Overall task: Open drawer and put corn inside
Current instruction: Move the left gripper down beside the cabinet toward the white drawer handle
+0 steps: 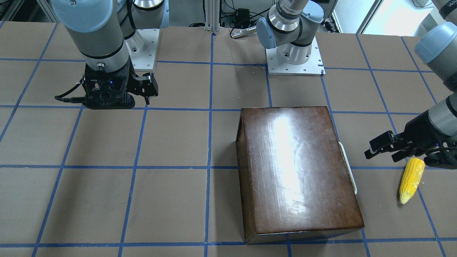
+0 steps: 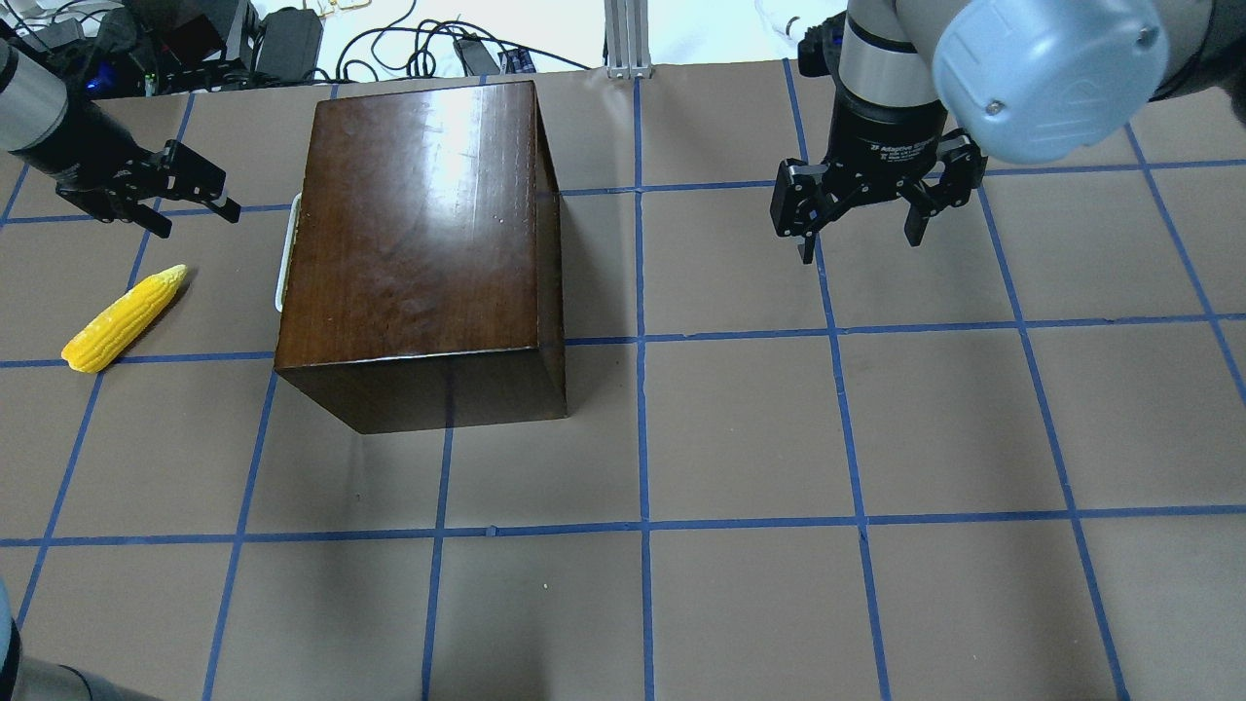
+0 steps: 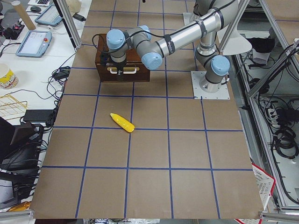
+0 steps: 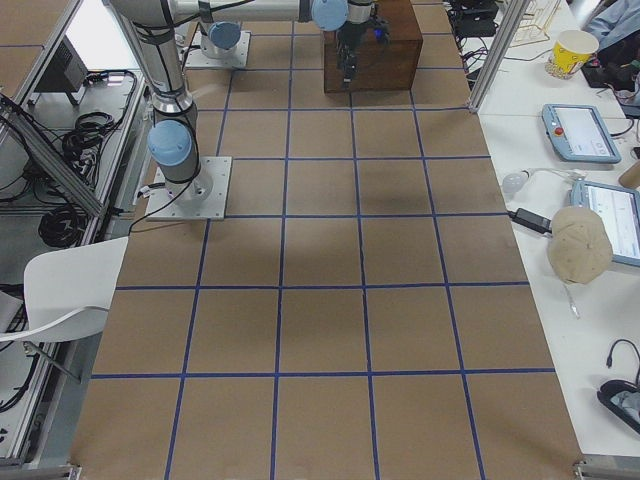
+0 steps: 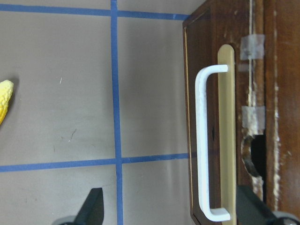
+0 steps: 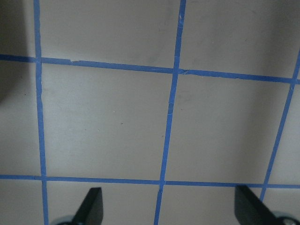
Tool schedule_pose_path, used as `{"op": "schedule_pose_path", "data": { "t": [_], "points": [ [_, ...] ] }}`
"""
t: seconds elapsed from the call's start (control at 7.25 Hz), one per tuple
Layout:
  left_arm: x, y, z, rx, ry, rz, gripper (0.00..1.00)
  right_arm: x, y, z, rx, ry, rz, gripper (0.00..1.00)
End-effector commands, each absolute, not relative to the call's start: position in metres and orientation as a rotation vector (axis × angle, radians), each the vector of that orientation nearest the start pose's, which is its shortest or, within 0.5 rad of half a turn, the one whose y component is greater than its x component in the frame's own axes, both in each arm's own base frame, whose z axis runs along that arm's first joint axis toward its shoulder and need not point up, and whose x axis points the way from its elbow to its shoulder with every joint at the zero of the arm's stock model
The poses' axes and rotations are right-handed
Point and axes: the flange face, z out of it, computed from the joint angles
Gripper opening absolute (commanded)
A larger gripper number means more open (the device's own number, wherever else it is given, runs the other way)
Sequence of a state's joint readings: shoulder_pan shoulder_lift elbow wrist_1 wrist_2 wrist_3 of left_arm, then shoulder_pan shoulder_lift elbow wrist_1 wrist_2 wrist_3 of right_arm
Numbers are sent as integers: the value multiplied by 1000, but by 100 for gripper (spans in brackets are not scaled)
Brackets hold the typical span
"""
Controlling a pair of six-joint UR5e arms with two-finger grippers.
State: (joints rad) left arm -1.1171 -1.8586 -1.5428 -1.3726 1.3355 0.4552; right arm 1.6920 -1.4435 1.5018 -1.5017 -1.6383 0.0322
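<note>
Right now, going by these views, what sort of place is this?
Most likely a robotics lab: left arm and right arm bolted to a table gridded with blue tape, a teach pendant beside it, loose cables.

We see the whole of the corn; the drawer is wholly in frame.

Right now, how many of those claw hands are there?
2. The left gripper hovers open between the corn and the handle of the cabinet. The right gripper hovers open over the table on the cabinet's other side. None seems hidden.
</note>
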Motion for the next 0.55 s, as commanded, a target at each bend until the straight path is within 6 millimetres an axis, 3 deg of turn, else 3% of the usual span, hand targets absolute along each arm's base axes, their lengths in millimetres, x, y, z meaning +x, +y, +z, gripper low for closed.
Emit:
{"op": "schedule_pose_path", "data": {
  "t": [0.0,0.41],
  "points": [
    [120,-608,347,-5,3412,-55,100,190,-513,450,-150,3209,196,100],
    [121,-610,320,-16,3437,18,100,190,-513,450,-150,3209,196,100]
  ]
}}
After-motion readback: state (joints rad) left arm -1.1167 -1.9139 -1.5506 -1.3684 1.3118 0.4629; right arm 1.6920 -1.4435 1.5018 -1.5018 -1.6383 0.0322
